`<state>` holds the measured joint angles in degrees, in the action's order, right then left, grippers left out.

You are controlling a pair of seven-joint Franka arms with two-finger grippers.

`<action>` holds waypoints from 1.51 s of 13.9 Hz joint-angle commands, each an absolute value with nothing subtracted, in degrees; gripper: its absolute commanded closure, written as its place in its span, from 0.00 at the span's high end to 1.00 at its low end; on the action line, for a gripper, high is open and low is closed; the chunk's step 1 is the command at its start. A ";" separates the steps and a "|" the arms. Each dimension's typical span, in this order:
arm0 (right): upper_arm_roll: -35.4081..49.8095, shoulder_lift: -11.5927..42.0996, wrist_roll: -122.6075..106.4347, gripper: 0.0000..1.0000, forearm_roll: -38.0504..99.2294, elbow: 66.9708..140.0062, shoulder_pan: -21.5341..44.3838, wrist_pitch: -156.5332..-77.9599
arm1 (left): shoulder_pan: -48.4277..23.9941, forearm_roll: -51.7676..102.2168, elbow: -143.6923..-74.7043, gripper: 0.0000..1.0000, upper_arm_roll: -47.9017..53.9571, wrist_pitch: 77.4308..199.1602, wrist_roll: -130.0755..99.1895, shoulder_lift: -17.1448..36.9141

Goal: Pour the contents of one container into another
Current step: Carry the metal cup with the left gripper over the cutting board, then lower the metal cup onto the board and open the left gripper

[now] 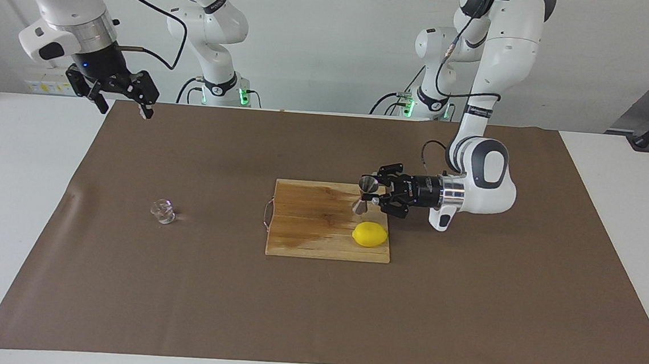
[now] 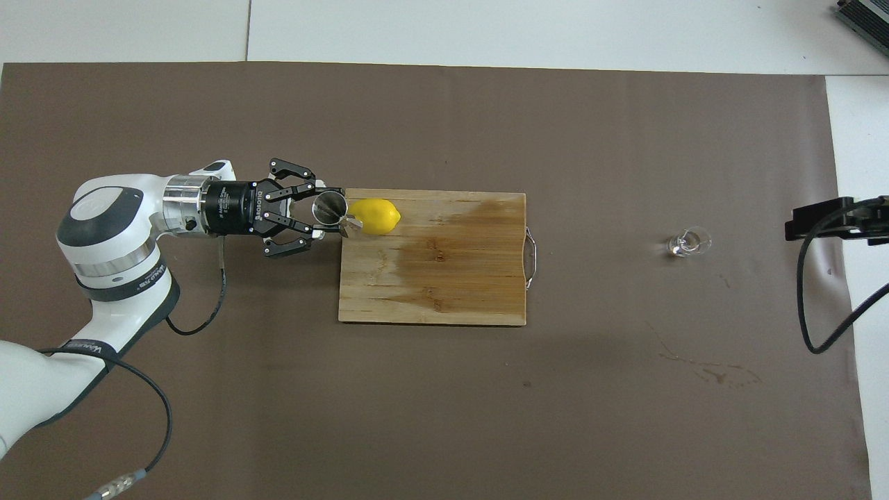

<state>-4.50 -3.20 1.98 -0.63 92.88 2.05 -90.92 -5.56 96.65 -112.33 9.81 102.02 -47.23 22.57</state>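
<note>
Steel makes the small shiny hourglass jigger (image 1: 364,195) hard and slippery; left tool (image 1: 373,197) squeezes its wide cup. Right tool (image 1: 120,97) waits, fingers apart.

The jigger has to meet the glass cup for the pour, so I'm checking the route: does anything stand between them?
The left end effector holds the jigger over the board's edge. Seen from above, the lemon sits on that line. Past it, only flat board and bare mat lie before the cup.
</note>
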 commanded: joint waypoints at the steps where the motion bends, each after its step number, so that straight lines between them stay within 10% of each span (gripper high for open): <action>1: -4.48 -4.48 1.93 1.00 0.26 94.22 1.93 -90.97 | -11.23 101.50 -115.22 0.40 7.38 106.77 -45.80 20.21; 21: -4.48 -4.48 1.93 1.00 0.26 94.22 1.93 -90.97 | -14.50 107.05 -117.42 0.39 7.56 108.54 -33.66 25.93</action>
